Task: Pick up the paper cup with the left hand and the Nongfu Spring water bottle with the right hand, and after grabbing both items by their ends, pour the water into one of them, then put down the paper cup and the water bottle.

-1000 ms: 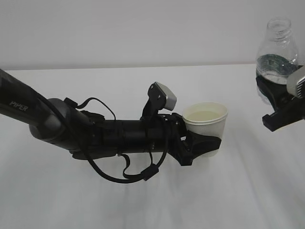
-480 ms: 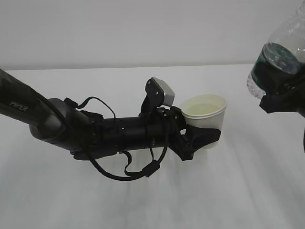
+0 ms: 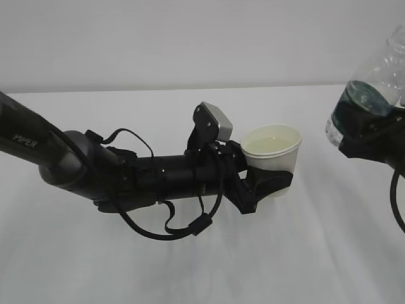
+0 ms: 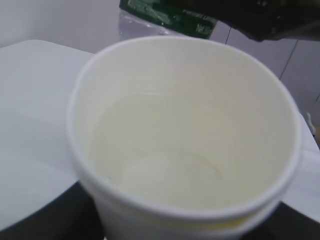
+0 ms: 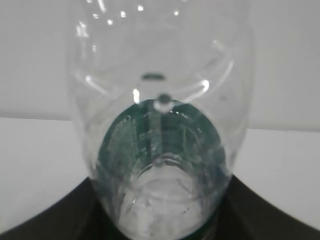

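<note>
Ext view: chest height, slanting down across the table, mid range, facing the back wall.
L wrist: v. close, looks down into the cup; bottle at top edge.
R wrist: v. close, along the bottle, base farthest.
Shared: cup and bottle in ext + L wrist; bottle in all three.

A white table spreads under me, faintly creased. At twelve o'clock a plain pale wall rises behind its far edge.
</note>
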{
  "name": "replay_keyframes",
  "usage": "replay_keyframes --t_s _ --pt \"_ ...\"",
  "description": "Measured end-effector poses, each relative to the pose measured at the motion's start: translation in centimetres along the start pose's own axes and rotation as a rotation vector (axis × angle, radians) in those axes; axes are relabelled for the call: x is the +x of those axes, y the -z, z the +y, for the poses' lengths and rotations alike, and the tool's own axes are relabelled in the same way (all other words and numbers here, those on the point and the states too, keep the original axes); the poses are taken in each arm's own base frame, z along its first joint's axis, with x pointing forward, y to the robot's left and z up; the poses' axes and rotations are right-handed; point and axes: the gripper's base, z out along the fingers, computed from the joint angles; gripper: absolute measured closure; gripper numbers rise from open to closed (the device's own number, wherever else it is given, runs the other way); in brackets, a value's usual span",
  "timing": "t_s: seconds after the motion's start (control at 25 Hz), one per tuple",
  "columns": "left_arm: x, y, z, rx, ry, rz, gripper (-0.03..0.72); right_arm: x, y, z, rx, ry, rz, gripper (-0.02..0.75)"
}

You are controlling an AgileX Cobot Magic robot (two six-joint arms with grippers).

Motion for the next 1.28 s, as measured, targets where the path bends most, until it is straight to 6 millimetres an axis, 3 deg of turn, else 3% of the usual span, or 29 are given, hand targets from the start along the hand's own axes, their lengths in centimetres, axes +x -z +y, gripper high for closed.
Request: replay_keyframes --t_s 0.4,1.28 --pt "0.0 0.0 0.0 0.0 -0.017 0.0 0.249 3.1 -1.2 -1.0 0.086 -0.008 0.104 0.364" --pt "0.0 0.0 0.0 -0.002 -0.024 -0.001 0.249 8.1 -8.1 -2.2 0.09 -0.006 0.16 0.365"
